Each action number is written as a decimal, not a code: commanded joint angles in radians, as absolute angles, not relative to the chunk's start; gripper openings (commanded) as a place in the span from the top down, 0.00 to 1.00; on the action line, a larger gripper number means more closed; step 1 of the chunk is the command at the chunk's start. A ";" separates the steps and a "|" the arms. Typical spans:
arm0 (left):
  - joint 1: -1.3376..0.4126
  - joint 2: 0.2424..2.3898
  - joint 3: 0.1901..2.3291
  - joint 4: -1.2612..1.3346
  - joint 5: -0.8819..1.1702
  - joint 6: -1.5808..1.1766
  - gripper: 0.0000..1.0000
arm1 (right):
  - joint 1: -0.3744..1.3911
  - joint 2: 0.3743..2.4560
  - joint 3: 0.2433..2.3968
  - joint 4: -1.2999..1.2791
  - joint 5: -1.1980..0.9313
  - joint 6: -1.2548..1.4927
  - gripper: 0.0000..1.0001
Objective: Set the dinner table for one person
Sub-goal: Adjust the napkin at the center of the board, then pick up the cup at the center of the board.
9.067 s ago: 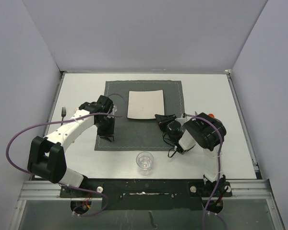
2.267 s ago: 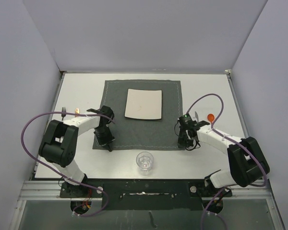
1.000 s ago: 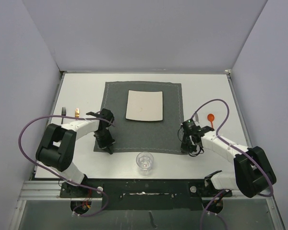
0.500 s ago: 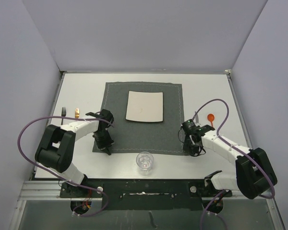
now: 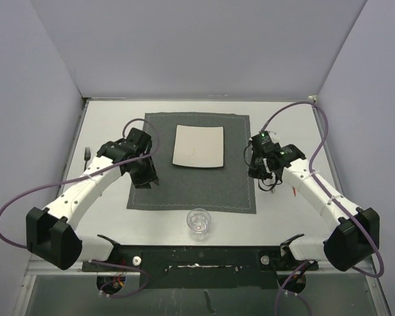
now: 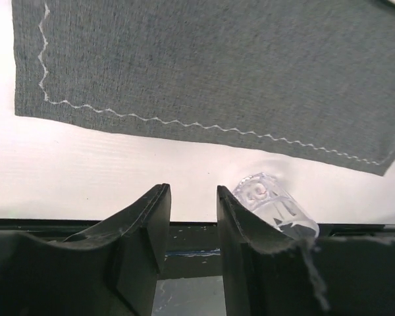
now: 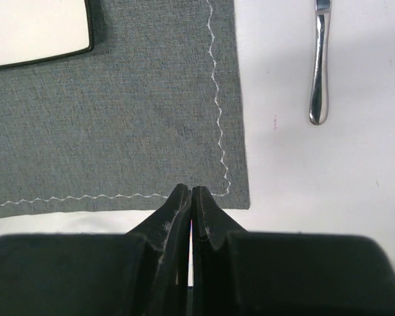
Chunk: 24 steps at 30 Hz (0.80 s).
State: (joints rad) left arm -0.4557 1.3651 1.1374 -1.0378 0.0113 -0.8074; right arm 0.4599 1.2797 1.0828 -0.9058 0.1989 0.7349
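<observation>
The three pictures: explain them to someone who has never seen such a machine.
Two robot arms are bolted at the near edge of a white dinner table. The wide picture looks down from above; the other two come from a camera on each wrist, showing that arm's own fingers. On the table lie a grey placemat with a square white plate on it, a clear glass by its near edge, a fork far left and a metal utensil right of the mat. The left hand is slightly open, the right hand shut; neither holds anything.
</observation>
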 commanded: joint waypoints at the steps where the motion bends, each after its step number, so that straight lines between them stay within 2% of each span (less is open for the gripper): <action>1: -0.457 1.302 1.195 -1.074 -0.024 -0.757 0.66 | 0.467 1.339 1.126 -0.903 0.171 0.684 0.98; 3: -0.457 1.305 1.191 -1.073 -0.040 -0.738 0.65 | 0.476 1.345 1.122 -0.861 0.091 0.653 0.94; 5: -0.457 1.306 1.168 -1.063 -0.046 -0.726 0.64 | 0.509 1.353 1.123 -0.838 0.036 0.620 0.86; 7: -0.457 1.305 1.133 -1.044 -0.039 -0.719 0.63 | 0.572 1.379 1.157 -0.882 0.053 0.608 0.78; 13: -0.458 1.318 1.072 -0.996 -0.005 -0.714 0.59 | 0.752 1.438 1.227 -0.954 0.049 0.594 0.66; 24: -0.459 1.263 1.017 -0.968 -0.013 -0.720 0.55 | 1.083 1.514 1.228 -0.971 0.195 0.718 0.61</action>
State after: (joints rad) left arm -0.4568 1.3102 1.0203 -1.0126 -0.0147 -0.7242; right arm 1.0111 1.4807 1.2240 -0.9634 0.1249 0.6575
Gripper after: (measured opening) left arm 0.444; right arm 0.389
